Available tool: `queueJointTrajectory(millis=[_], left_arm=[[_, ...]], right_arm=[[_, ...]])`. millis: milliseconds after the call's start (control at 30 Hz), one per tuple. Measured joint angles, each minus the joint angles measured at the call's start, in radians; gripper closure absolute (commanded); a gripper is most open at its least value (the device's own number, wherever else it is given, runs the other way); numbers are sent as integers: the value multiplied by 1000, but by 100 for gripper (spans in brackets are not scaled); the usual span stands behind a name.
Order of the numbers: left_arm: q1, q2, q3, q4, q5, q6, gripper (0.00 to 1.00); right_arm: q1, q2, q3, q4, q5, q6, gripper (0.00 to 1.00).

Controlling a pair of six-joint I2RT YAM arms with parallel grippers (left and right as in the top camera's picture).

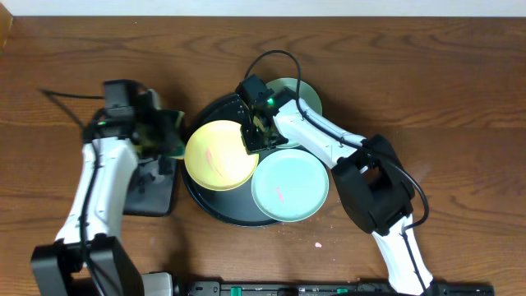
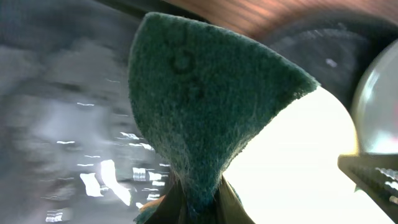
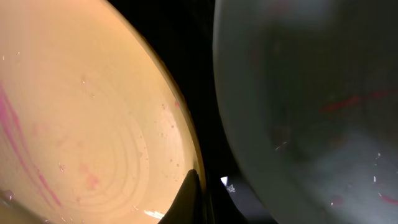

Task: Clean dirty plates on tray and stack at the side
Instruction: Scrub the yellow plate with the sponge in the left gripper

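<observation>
The round black tray [image 1: 215, 200] holds the pale yellow plate [image 1: 219, 154] with reddish smears and a turquoise plate [image 1: 289, 186], also smeared. A second mint plate [image 1: 302, 93] lies at the tray's back right edge, partly under my right arm. My right gripper [image 1: 253, 140] is shut on the yellow plate's right rim; the right wrist view shows a finger [image 3: 193, 196] over that rim [image 3: 81, 112]. My left gripper [image 1: 161, 134] is shut on a green sponge [image 2: 205, 93], held just left of the yellow plate [image 2: 298, 162].
A small black rectangular sponge tray [image 1: 152, 193] sits left of the round tray, below my left gripper. The wooden table [image 1: 460, 90] stretches to both sides. In the right wrist view the second mint plate [image 3: 311, 93] lies right of the yellow one, with black tray [image 3: 193, 50] between.
</observation>
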Motion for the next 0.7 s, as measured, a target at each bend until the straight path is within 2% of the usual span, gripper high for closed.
queueJointTrajectory(millis=[233, 400, 533, 633, 700], left_arm=[[-203, 101, -8, -11, -137, -248, 92], [-274, 230, -9, 0, -209, -374, 92], [-282, 277, -3, 8, -200, -392, 92], [-277, 282, 0, 9, -149, -338, 92], [-269, 285, 0, 13, -65, -268, 93]], right_arm=[[-1, 0, 0, -3, -2, 0, 99], [-1, 0, 0, -3, -2, 0, 99], [-1, 0, 0, -3, -2, 0, 99], [-1, 1, 0, -3, -2, 0, 99], [-1, 2, 0, -3, -2, 0, 99]])
